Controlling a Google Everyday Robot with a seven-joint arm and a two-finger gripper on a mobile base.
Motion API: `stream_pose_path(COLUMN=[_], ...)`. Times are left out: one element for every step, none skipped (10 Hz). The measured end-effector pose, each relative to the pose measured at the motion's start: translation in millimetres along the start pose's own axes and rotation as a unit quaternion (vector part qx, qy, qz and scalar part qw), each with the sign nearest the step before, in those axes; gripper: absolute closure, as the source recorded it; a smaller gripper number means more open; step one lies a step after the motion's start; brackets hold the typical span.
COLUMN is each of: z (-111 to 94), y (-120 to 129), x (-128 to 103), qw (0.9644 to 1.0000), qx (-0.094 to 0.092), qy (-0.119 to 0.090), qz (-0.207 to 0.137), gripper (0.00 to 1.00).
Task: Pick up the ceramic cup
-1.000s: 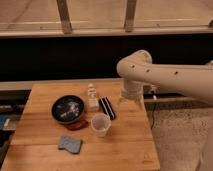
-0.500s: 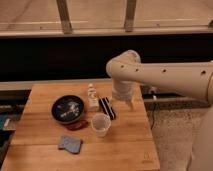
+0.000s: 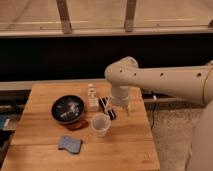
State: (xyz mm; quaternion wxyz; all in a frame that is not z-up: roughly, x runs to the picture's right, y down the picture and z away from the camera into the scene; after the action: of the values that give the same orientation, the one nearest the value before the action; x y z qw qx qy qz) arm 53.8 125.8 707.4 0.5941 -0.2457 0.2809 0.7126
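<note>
The ceramic cup (image 3: 100,124) is small and pale cream, standing upright on the wooden table (image 3: 45,95) near its middle front. My gripper (image 3: 122,106) hangs from the white arm above the table, just right of and behind the cup, over a black striped object (image 3: 107,108). It is not touching the cup.
A wide dark bowl (image 3: 67,109) sits left of the cup, with a small brown item (image 3: 76,125) beside it. A small white bottle (image 3: 92,96) stands behind the cup. A blue-grey sponge (image 3: 69,144) lies at the front left. The table's right edge is near the gripper.
The arm has swung left and lower, bringing the gripper from the table's right edge to just beside the cup. The objects have not moved.
</note>
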Motion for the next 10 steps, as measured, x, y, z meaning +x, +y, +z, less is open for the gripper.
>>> stream_pose_path(z=[5.5, 10.8, 22.4, 33.3, 40.4, 48.0, 56.6, 62.6, 69.8, 73.1], y=[5.1, 8.8, 14.4, 16.8, 19.7, 22.7, 26.3, 28.4, 30.8, 34.3], x=[7.5, 13.1, 20.8, 25.3, 27.5, 29.4, 30.2, 29.0, 27.1, 25.8], qw=[1.0000, 1.0000, 0.9999, 0.9997, 0.9995, 0.9993, 0.9991, 0.9989, 0.9987, 0.9986], qx=[0.000, 0.001, 0.001, 0.000, -0.002, -0.003, -0.004, -0.006, -0.008, -0.011], qy=[0.004, 0.007, 0.015, 0.023, 0.028, 0.034, 0.040, 0.044, 0.047, 0.050], qz=[-0.002, -0.004, -0.008, -0.009, -0.011, -0.014, -0.016, -0.015, -0.015, -0.018], gripper=[0.35, 0.35, 0.35, 0.35, 0.35, 0.35, 0.35, 0.35, 0.40, 0.49])
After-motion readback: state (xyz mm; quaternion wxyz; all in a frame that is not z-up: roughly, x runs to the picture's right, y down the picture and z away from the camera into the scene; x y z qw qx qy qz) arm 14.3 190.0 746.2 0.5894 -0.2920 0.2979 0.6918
